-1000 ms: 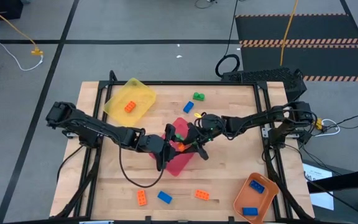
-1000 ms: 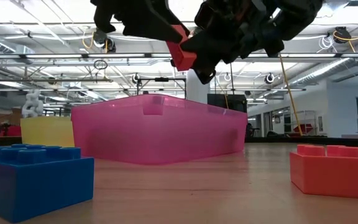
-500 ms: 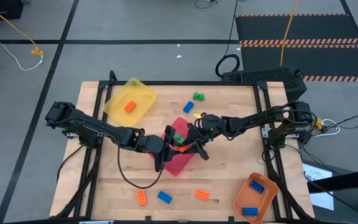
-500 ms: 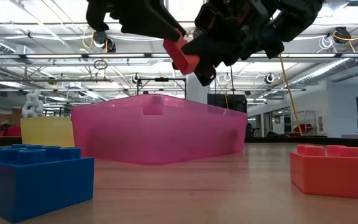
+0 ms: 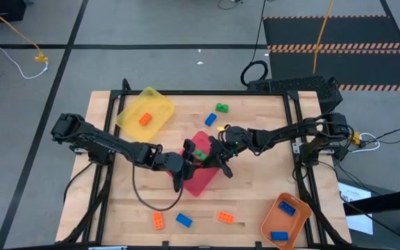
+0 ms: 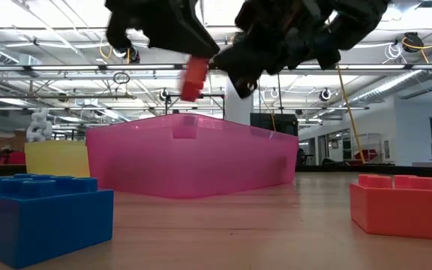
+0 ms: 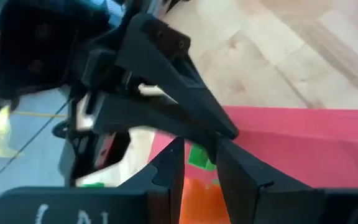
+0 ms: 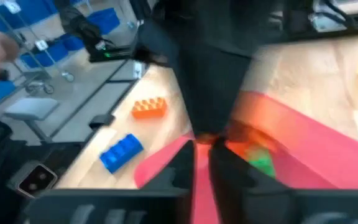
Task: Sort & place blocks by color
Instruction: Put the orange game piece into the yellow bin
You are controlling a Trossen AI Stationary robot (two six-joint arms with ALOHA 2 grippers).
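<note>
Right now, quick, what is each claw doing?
Left gripper: cannot be told; an orange block is at its tip.
Right gripper: closed, holding nothing.

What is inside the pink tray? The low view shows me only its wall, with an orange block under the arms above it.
Observer: The high view shows a green block lying inside the pink tray.
Operator: Are both arms over that tray?
Observer: Yes. From above, the left gripper and the right gripper meet over it at mid-table.
Operator: Is anything in the yellow tray behind it?
Observer: One orange block lies in the yellow tray.
</note>
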